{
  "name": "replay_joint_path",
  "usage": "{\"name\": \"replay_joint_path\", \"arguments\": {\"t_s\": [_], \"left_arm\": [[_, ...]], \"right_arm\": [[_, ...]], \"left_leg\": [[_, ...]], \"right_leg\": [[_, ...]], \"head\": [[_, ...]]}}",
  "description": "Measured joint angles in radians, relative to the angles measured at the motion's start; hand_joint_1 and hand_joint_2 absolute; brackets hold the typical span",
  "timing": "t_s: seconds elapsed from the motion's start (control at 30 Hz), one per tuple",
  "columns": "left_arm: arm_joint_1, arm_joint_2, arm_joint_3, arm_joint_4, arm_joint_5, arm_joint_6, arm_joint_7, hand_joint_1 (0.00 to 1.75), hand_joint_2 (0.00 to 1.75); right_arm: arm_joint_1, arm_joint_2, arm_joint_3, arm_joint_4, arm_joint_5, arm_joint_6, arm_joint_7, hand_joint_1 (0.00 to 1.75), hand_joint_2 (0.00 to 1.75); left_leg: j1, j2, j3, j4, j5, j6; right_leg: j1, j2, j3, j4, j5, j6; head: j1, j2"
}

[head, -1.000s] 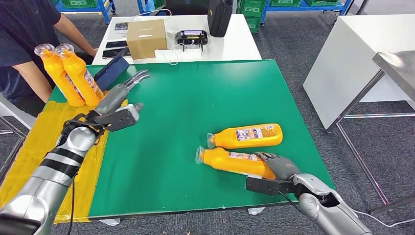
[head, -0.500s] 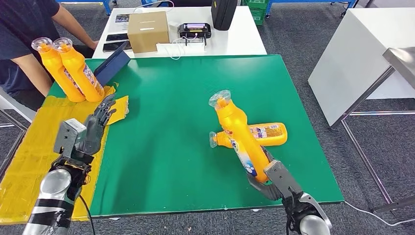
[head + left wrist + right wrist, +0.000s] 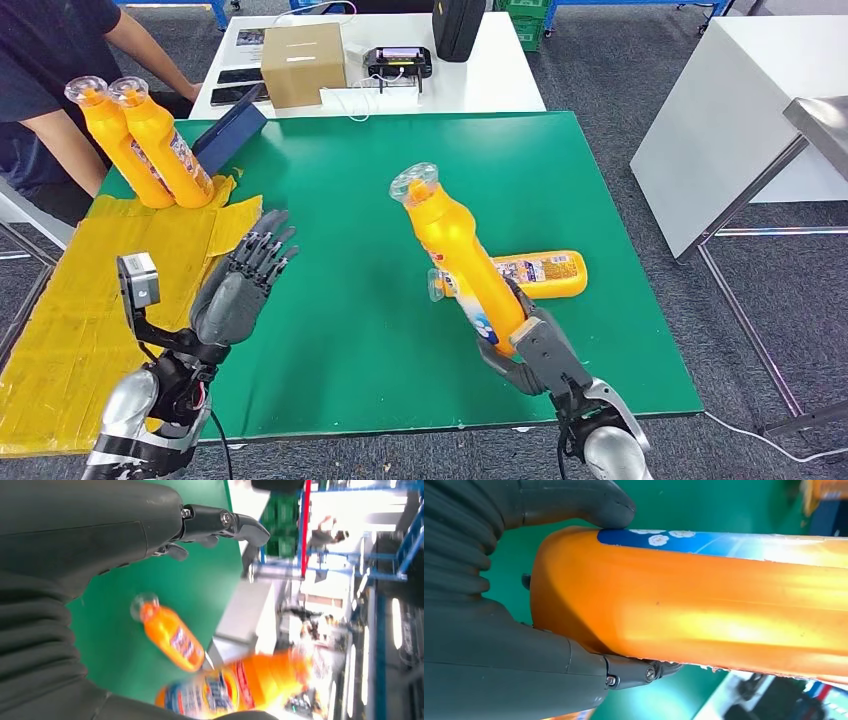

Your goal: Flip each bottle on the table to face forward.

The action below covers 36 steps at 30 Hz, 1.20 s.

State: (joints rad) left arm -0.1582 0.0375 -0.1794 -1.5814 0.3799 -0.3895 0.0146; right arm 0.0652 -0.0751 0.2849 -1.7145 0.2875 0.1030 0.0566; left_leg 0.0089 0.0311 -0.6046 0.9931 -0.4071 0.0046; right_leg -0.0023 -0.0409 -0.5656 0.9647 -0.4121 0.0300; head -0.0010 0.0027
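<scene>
1. Our right hand (image 3: pixel 530 350) sits at the near edge of the green tabletop (image 3: pixel 350 330). Thumb and fingers are wrapped around the base of an orange bottle (image 3: pixel 460 260), which it holds lifted and tilted, cap up and leaning away to the left. The right wrist view confirms a firm wrap on the bottle's lower end.
2. Our left hand (image 3: pixel 240 285) hovers on the near left, fingers spread, holding nothing, palm turned toward the lifted bottle.
3. We judge the step in hand to be a handover or a regrip: the left hand should close around the bottle's middle before the right lets go. We should keep the right hand's hold steady until the left has a full wrap, since the smooth plastic looks likely to slip. Then we turn the bottle so the label faces forward.
4. Just behind the lifted bottle, a second orange bottle (image 3: pixel 545 272) lies on its side, label up, cap toward the left. We should lift clear of it.
5. Farther off, at the far left by the yellow sheet (image 3: pixel 60 290), two upright bottles (image 3: pixel 140 150) stand touching each other.
6. Beyond them a person (image 3: pixel 50 60) sits beside a white table (image 3: pixel 480 85) carrying a cardboard box (image 3: pixel 302 65).
</scene>
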Motion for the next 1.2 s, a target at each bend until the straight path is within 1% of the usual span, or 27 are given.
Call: {"name": "replay_joint_path", "arguments": {"t_s": [0.13,0.4,0.57,0.67,0.9,1.03,1.07,1.17,1.2], "left_arm": [[0.007,-0.004,-0.051,-0.010,0.026,-0.001,0.009,0.00,1.75],[0.008,-0.005,-0.085,-0.010,0.046,-0.001,0.014,0.00,1.75],[-0.001,-0.014,-0.115,-0.005,0.060,-0.007,0.024,0.00,1.75],[-0.005,-0.017,-0.126,0.001,0.065,-0.008,0.025,0.00,1.75],[-0.017,-0.020,-0.135,0.008,0.071,-0.008,0.025,0.00,1.75],[-0.032,-0.022,-0.149,0.013,0.078,-0.008,0.032,0.00,1.75],[-0.036,-0.023,-0.153,0.015,0.080,-0.008,0.033,0.24,1.75],[-0.041,-0.023,-0.157,0.020,0.086,-0.008,0.034,1.55,1.75],[-0.042,-0.023,-0.157,0.022,0.088,-0.009,0.032,1.75,1.75]], "right_arm": [[-0.036,0.015,0.069,0.010,0.038,-0.002,0.000,1.75,1.75],[-0.072,0.023,0.136,0.024,0.065,-0.003,0.001,1.75,1.75],[-0.141,0.047,0.253,0.053,0.105,0.001,0.012,1.75,1.75],[-0.169,0.054,0.304,0.068,0.109,0.001,0.015,1.75,1.75],[-0.217,0.057,0.378,0.107,0.088,0.008,0.019,1.75,1.75],[-0.242,0.077,0.421,0.142,0.080,0.017,0.023,1.75,1.75],[-0.248,0.081,0.430,0.151,0.080,0.020,0.024,1.75,1.75],[-0.267,0.085,0.449,0.174,0.074,0.025,0.028,1.75,1.75],[-0.272,0.085,0.453,0.181,0.071,0.025,0.029,1.75,1.75]], "left_leg": [[0.000,0.000,0.000,0.000,0.000,0.000],[0.000,0.000,-0.001,0.000,0.000,0.000],[0.000,0.000,-0.001,0.000,0.001,0.001],[0.000,0.000,-0.002,0.000,0.001,0.000],[0.000,0.000,-0.003,0.000,0.001,0.001],[0.000,0.000,-0.003,0.000,0.001,0.001],[0.000,0.000,-0.003,0.000,0.001,0.001],[0.000,0.000,-0.003,0.000,0.001,0.001],[0.000,0.000,-0.004,0.000,0.001,0.001]], "right_leg": [[0.000,0.000,0.000,0.000,0.000,0.000],[0.000,-0.001,-0.001,0.000,0.000,0.000],[0.000,-0.001,-0.002,0.000,0.000,0.000],[0.000,-0.001,-0.002,0.000,0.000,0.000],[0.000,-0.001,-0.003,0.000,0.000,0.000],[0.000,-0.001,-0.003,0.000,0.000,0.000],[0.000,-0.001,-0.003,0.000,0.000,0.000],[0.000,-0.001,-0.004,0.000,0.000,0.000],[0.000,-0.001,-0.004,0.000,0.000,0.000]], "head": [[0.000,0.000],[0.000,0.000],[0.000,0.000],[0.000,0.000],[0.000,0.000],[0.000,0.000],[0.000,0.000],[0.000,0.000],[0.000,0.000]]}}
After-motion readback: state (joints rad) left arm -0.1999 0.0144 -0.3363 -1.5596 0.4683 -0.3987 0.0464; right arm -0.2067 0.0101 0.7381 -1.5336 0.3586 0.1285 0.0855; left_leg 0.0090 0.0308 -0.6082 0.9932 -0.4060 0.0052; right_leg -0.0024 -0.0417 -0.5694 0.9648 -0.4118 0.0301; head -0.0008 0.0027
